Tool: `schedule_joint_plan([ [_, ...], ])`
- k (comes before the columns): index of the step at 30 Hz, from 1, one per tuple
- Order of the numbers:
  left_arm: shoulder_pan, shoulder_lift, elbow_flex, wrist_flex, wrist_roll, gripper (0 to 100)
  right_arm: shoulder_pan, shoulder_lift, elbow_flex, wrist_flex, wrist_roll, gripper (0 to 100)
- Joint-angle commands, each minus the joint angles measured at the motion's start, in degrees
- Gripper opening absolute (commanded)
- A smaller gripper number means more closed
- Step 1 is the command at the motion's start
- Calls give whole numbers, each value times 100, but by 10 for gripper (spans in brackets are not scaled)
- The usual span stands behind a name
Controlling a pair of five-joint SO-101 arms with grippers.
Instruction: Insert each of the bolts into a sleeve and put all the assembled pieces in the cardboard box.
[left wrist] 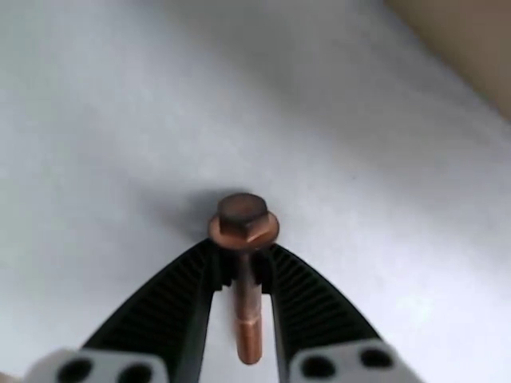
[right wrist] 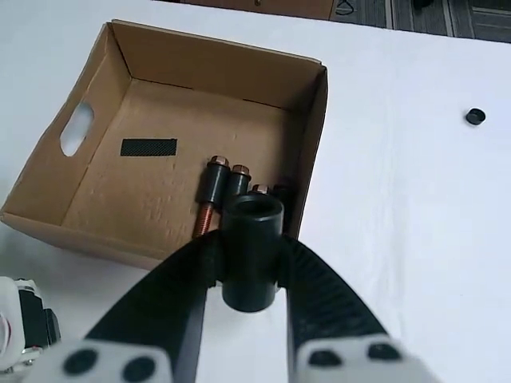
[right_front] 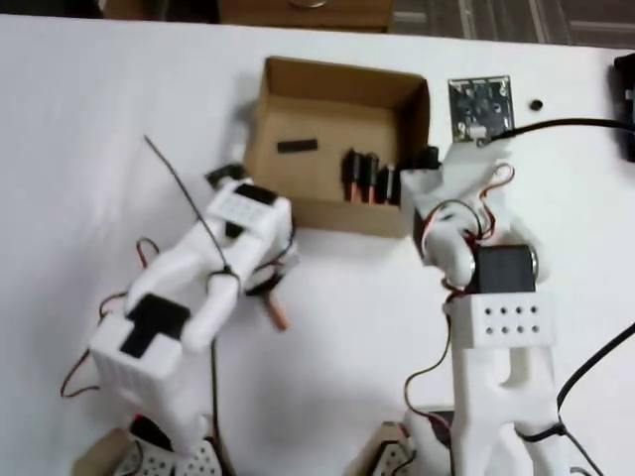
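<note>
The cardboard box [right_front: 337, 84] sits on the worktop [right_front: 79, 119], at the far middle. Inside it, the assembled pieces [right_front: 365, 178] lie side by side in the near right corner, with a flat strip [right_front: 297, 146] on the floor to their left. In front of the box's left end, the left gripper [left wrist: 243, 259] has a bolt [left wrist: 244, 223] between its fingers, over the worktop. At the box's near right corner, the right gripper [right wrist: 251, 255] has a sleeve [right wrist: 252, 239] between its fingers. A small circuit board [right_front: 481, 104] on the right arm is right of the box, and a small round part [right_front: 536, 103] lies farther right.

A small circuit board [right_front: 480, 107] on the right arm is over a white table, near its far edge. A black round cap [right_front: 536, 103] lies just beside it. A black cable [right_front: 566, 124] leads away from the board.
</note>
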Motion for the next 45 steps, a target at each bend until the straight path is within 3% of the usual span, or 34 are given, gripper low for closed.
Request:
schedule_joint_plan([
  [1, -18, -176, -787, 923, -44, 23, 48, -171, -44, -84, 35, 20],
  [9, 9, -1187, -4004, 2382, -1169, 23, 13, -207, -44, -84, 35, 20],
  [15, 18, -1380, -5279, 3103, -1644, 23, 31, -233, -79, 48, 35, 20],
  [21, 158, -1934, -5895, 3042, -2374, 23, 4, -919, -70, 453, 35, 20],
  [33, 703, -3103, -5982, 3007, -2426, 23, -22, -2431, -35, 2000, 18, 20],
  [39, 1029, -3121, -6009, 2998, -2699, 23, -1095, -2888, -26, 2870, -132, 20],
  [45, 1196, -3138, -5974, 3051, -2699, 24, -2132, -3099, 290, 2949, -1248, 20],
])
